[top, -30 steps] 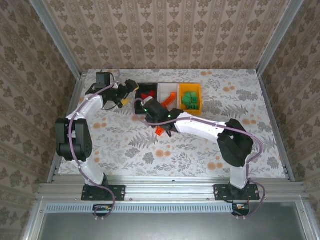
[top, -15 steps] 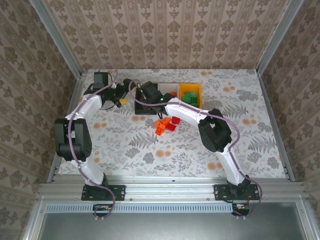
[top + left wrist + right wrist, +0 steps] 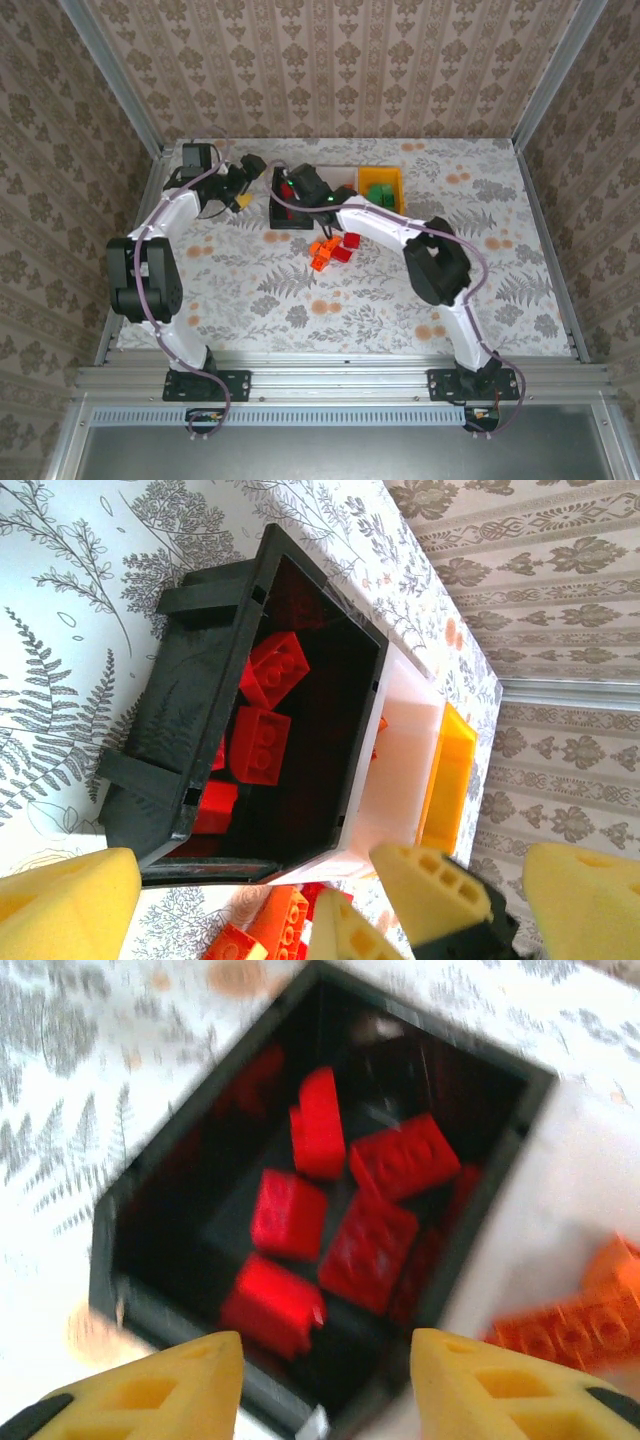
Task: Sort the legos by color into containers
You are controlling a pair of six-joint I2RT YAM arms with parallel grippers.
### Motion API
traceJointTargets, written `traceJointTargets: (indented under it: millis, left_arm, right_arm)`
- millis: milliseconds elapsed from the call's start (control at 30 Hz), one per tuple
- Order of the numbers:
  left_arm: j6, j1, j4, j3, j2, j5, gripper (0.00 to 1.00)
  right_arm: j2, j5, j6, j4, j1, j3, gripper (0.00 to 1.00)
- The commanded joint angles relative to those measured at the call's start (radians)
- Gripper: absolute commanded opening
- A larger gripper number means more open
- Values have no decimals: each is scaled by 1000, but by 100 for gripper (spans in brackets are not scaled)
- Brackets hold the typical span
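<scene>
- My right tool hangs over the black bin, its yellow pads parted with nothing between them; this wrist view is blurred
- Red legos lie heaped inside that bin, one tipped up on its end
- Orange legos sit in the white bin, which touches the black one
- Green legos are in the yellow-orange bin at the right of the row
- The three bins stand side by side at the far part of the worktop
- A small cluster of loose legos, red and orange, lies on the worktop just in front of the bins
- My left tool is spread wide and empty, just left of the black bin, facing it
</scene>
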Motion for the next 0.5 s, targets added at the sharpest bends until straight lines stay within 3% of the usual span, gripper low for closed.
traceJointTargets:
  millis: [0, 200, 467]
  left_arm:
    - [-14, -39, 18, -12, -43, 27, 100]
    - [-21, -93, 27, 1, -32, 57, 100]
    - [-3, -104, 12, 3, -35, 45, 100]
  right_arm:
    - [-196, -3, 0, 32, 6, -217, 56]
    - [-401, -19, 10, 25, -8, -580, 69]
    - [-383, -115, 1, 17, -23, -664, 73]
